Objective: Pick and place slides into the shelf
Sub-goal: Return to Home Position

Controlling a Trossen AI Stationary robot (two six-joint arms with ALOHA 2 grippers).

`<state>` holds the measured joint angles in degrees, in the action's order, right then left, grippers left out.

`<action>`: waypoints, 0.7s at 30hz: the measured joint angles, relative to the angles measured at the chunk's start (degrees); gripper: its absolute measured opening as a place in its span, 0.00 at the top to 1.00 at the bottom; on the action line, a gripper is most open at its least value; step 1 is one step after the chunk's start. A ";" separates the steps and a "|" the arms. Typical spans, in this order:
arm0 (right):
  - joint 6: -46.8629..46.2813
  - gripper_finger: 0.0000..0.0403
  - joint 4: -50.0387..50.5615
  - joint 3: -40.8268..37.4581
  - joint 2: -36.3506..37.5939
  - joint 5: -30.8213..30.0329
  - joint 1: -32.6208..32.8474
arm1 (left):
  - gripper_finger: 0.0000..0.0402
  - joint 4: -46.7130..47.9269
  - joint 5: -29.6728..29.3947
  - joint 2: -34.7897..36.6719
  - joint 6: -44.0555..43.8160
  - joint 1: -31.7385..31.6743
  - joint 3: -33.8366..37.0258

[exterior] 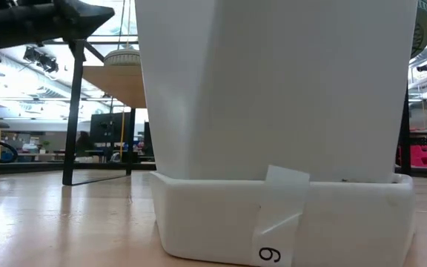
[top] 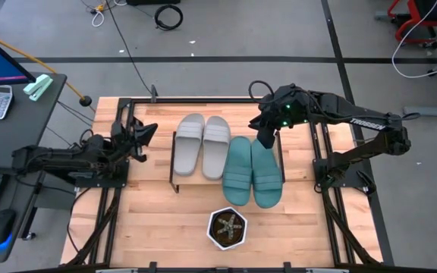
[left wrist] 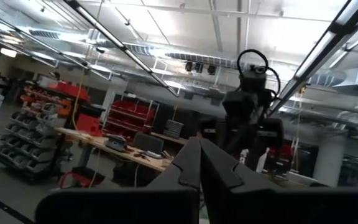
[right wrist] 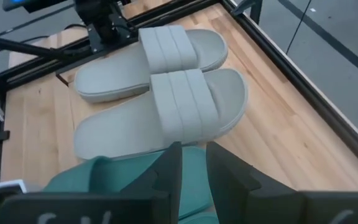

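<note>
Teal slides (top: 239,178) lie just under my right gripper (top: 266,136), long axes running away from it. Its fingers (right wrist: 165,174) stand narrowly parted, empty; my left gripper (top: 149,132) waits well apart, closed.

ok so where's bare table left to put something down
Bare tabletop lies between the left arm and the plant pot, and between the pot and the right arm. Crowded middle: grey slides, teal slides.
</note>
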<state>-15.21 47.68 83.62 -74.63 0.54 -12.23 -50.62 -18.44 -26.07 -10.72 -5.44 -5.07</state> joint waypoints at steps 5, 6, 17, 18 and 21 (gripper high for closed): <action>-1.67 0.80 -0.27 0.00 0.00 -0.01 0.02 | 0.96 0.43 0.02 2.84 -0.24 1.32 3.04; -1.72 0.80 -0.26 0.00 0.00 -0.01 0.02 | 0.96 0.45 0.02 3.28 -0.44 1.60 3.80; -3.61 0.85 0.79 -3.98 0.01 1.73 1.04 | 0.97 11.72 3.98 7.17 -3.87 4.79 4.49; -4.24 0.87 0.82 -4.63 0.00 1.62 1.43 | 0.96 12.55 5.05 7.47 -4.28 5.10 4.49; -5.48 0.90 0.53 -5.69 0.00 1.68 2.59 | 0.96 15.71 6.13 7.96 -6.32 5.92 4.49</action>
<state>-20.70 48.20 77.93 -74.63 2.22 -9.64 -34.91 -12.31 -18.11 -17.05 0.48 -0.58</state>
